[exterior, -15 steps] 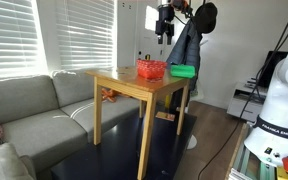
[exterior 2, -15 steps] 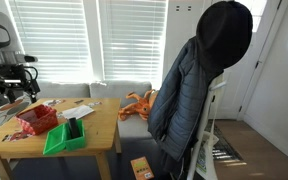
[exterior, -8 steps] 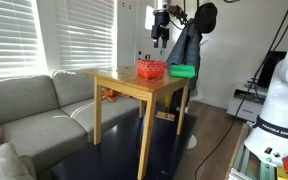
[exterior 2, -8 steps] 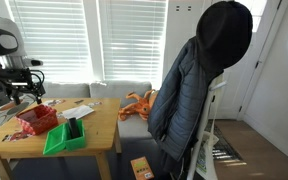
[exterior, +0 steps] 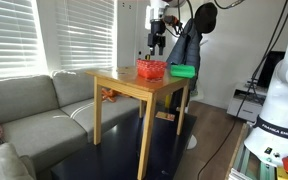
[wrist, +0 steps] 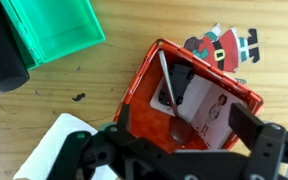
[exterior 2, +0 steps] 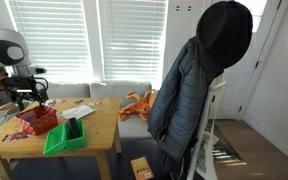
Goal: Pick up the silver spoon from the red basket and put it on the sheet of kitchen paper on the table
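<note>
Centrally, spoon [wrist: 167, 85] lying inside red basket [wrist: 136, 80], handle toward 12 o'clock — thin, stiff, light, likely slippery; best pinched mid-handle. Gripper [wrist: 179, 152] fingers spread wide above basket — nothing held.

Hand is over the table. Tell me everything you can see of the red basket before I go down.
The basket is small, low, square and red-orange, and looks like plastic; its side pattern is lattice-like. It stands upright on the wooden table, near the green tray. Inside lie the silver spoon, its handle toward a corner, and picture cards. A paper figure lies beside its rim, and white paper is off another corner. The open hand hangs above it.
</note>
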Available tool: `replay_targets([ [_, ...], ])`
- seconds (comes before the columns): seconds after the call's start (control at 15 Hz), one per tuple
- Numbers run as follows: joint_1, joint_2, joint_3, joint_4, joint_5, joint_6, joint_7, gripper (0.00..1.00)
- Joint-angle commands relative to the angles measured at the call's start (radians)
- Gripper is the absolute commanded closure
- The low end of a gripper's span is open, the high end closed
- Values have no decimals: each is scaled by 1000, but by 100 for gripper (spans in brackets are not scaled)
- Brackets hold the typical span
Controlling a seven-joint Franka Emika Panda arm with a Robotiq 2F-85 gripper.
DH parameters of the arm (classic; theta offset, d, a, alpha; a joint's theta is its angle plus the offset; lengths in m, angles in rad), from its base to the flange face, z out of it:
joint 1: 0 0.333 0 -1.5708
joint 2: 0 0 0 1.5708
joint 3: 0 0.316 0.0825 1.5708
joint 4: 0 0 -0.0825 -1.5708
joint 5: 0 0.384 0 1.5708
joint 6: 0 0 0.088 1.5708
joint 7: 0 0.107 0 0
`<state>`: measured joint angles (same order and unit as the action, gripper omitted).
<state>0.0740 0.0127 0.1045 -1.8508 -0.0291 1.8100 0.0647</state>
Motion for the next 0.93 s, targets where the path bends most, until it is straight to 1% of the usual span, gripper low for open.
replay_targets([
  [0.0,8,-7,-4,-55,0,56,-23,0],
  [0.53,10,-5,-3,-134,3,149,-39,0],
  [0.6,10,-4,-3,-139,2,161,-41,7],
  [0.67,10,-3,-4,-144,4,173,-45,8],
  [0.87,13,-4,-2,-154,10,203,-46,5],
])
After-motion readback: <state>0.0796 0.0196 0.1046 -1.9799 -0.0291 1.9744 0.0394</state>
